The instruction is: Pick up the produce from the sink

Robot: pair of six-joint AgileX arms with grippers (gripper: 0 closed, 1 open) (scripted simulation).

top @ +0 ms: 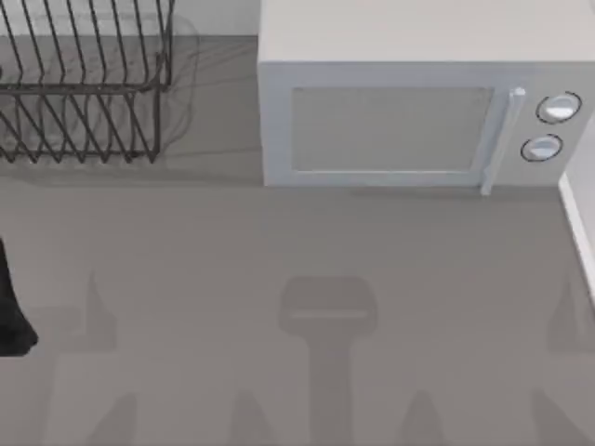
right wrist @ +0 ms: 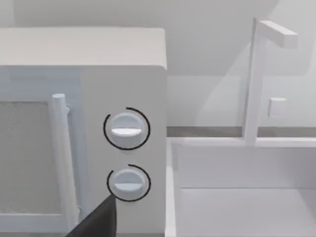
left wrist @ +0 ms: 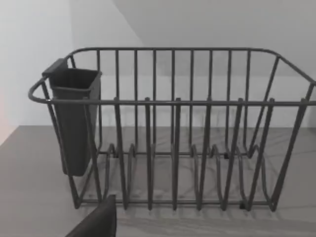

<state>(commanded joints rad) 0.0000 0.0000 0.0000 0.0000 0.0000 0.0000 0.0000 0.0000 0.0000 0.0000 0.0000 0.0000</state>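
The produce is out of view. The white sink lies just right of the microwave, and its basin floor is mostly hidden below the frame; a strip of its rim runs along the top view's right edge. A dark part of my right gripper juts in low in the right wrist view, facing the microwave's knobs and the sink's near corner. My left gripper shows as a dark wedge facing the dish rack, and my left arm sits at the table's left edge.
A white microwave with two round knobs stands at the back centre-right. A dark wire dish rack with a grey cutlery cup stands back left. A white faucet rises behind the sink. Grey countertop spreads in front.
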